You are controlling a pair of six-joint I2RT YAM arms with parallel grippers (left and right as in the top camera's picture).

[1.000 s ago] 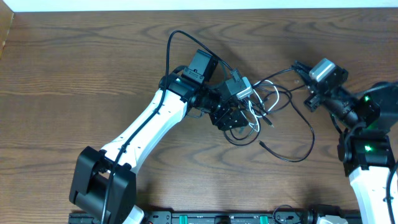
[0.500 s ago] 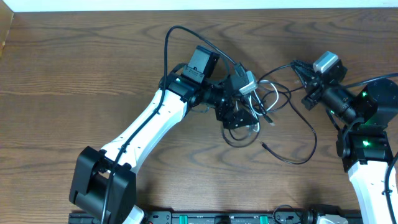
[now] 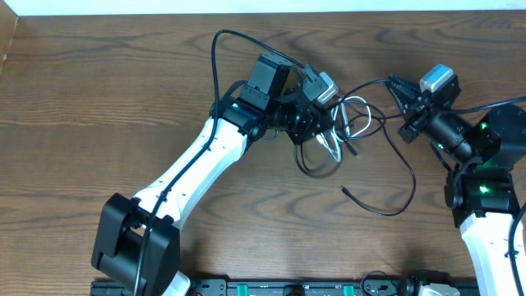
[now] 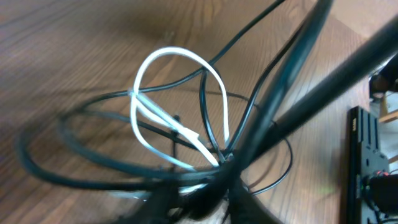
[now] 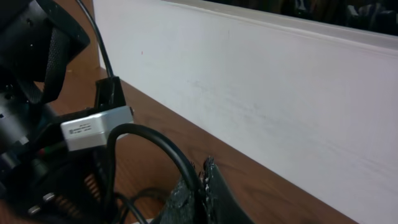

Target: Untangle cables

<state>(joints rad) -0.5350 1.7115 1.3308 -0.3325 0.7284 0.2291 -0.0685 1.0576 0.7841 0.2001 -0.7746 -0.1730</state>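
Cables [image 4: 175, 51]: one tangle, bunched at left end effector [image 3: 329, 127], clenched on it (fingers blurred). Black cable [image 5: 155, 138] runs rightward over the table [image 3: 99, 82] to right end effector [image 5: 202, 186], pinched shut on it; pull axis left–right.

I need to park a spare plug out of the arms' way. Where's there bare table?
Bare table lies left of the left arm, out to the left edge, and along the front between that arm and the right arm, below the cables. Crowded: the cable tangle between both wrists.
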